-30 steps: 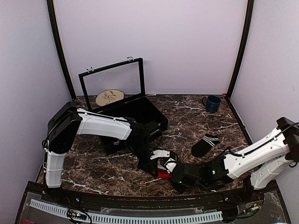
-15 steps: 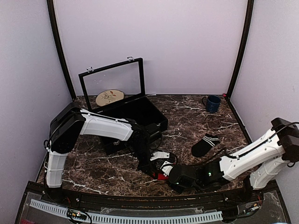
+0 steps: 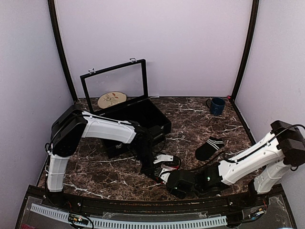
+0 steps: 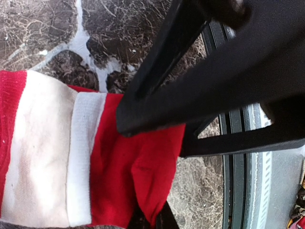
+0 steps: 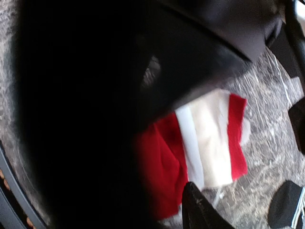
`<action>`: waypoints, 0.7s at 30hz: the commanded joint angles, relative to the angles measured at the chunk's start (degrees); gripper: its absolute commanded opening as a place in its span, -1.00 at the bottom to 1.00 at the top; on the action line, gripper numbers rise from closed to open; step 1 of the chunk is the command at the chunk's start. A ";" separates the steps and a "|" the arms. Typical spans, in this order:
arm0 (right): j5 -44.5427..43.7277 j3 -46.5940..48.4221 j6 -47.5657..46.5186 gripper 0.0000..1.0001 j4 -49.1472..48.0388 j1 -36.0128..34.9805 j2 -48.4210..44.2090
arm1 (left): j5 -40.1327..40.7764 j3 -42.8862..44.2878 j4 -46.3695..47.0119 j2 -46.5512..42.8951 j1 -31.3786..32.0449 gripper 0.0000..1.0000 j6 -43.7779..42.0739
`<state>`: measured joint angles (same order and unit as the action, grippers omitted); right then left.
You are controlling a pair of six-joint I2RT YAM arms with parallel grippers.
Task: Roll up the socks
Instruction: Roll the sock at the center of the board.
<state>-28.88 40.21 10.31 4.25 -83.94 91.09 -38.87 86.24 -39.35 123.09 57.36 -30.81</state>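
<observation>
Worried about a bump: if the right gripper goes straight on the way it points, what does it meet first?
Probably the red sock, right ahead of the right gripper; the left gripper pinning it comes next, depth unclear.

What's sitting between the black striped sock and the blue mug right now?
Nothing: in the top view, only bare marbled tabletop separates the black striped sock from the blue mug.

The red sock point(image 4: 119, 162) is cut off by the left wrist view's edges. In the right wrist view it is partly hidden by a dark blur point(image 5: 71, 119); the black sock point(image 5: 287, 206) is clipped.
</observation>
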 commanded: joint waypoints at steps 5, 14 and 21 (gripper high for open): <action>1.17 2.17 -3.07 -0.19 -0.06 1.39 1.89 | -2.15 0.96 -1.17 -0.04 -0.06 -1.00 -0.31; 1.59 2.05 -3.51 -0.51 0.75 2.76 2.11 | -2.96 0.70 -1.09 -0.04 -0.06 -1.00 -0.13; 3.92 2.14 -3.45 -0.82 1.31 3.17 2.78 | -2.44 0.76 -1.09 -0.06 -0.06 -1.00 0.07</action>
<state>-26.30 41.36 6.63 4.86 -81.56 92.90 -40.05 86.24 -39.31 123.15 57.17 -30.74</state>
